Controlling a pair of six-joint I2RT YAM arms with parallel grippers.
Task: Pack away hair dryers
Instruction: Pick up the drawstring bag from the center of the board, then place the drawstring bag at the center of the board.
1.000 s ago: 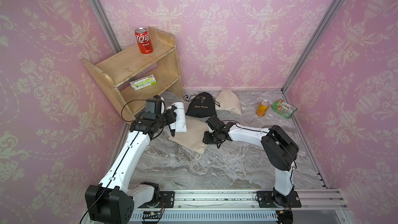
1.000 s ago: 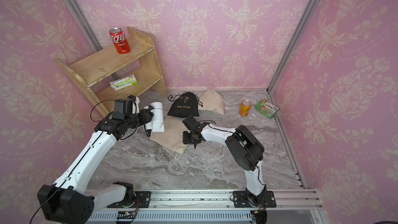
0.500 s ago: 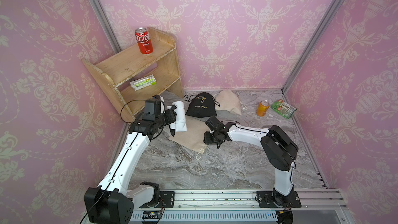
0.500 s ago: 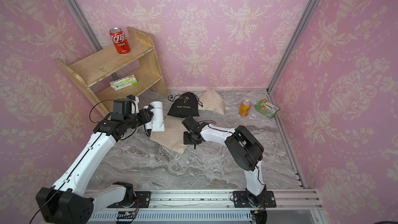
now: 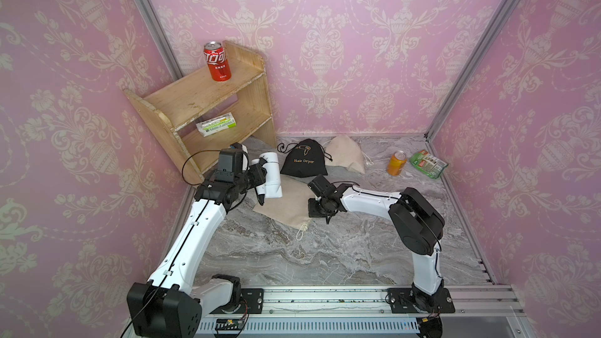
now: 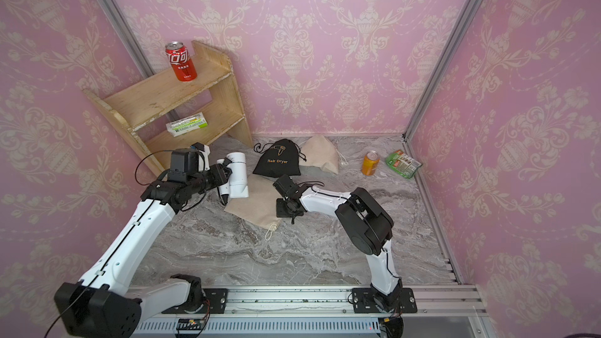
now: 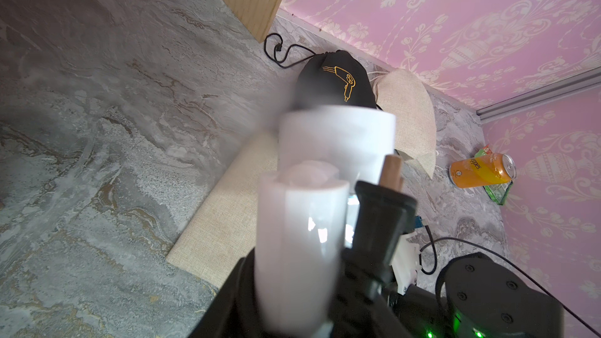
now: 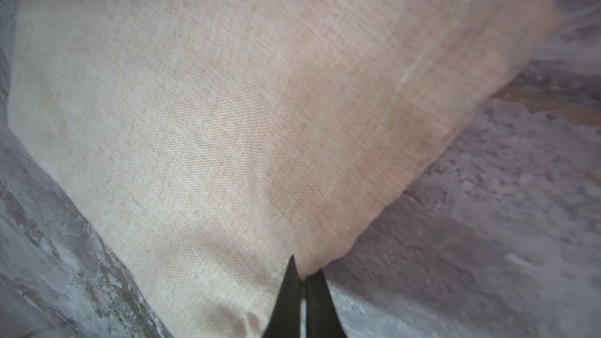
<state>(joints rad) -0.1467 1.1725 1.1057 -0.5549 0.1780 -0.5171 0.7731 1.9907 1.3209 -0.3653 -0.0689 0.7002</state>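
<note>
- Holding the white hair dryer point(image 5: 272, 173) up off the worktop point(image 5: 325, 255) in the left gripper point(image 5: 260, 178), clamped tight around it, right above one end of the beige pouch point(image 5: 286, 201).
- Showing a black plug point(image 7: 380, 219) tucked against the dryer's handle in the left wrist view.
- Pinching a corner of that pouch's edge with the right gripper point(image 8: 305, 273), fingers pressed together on the fabric, low on the worktop.
- Spotting the black pouch point(image 5: 304, 160) and a second beige pouch point(image 5: 344, 156) just behind, with an orange can point(image 5: 396, 163) further along.
</note>
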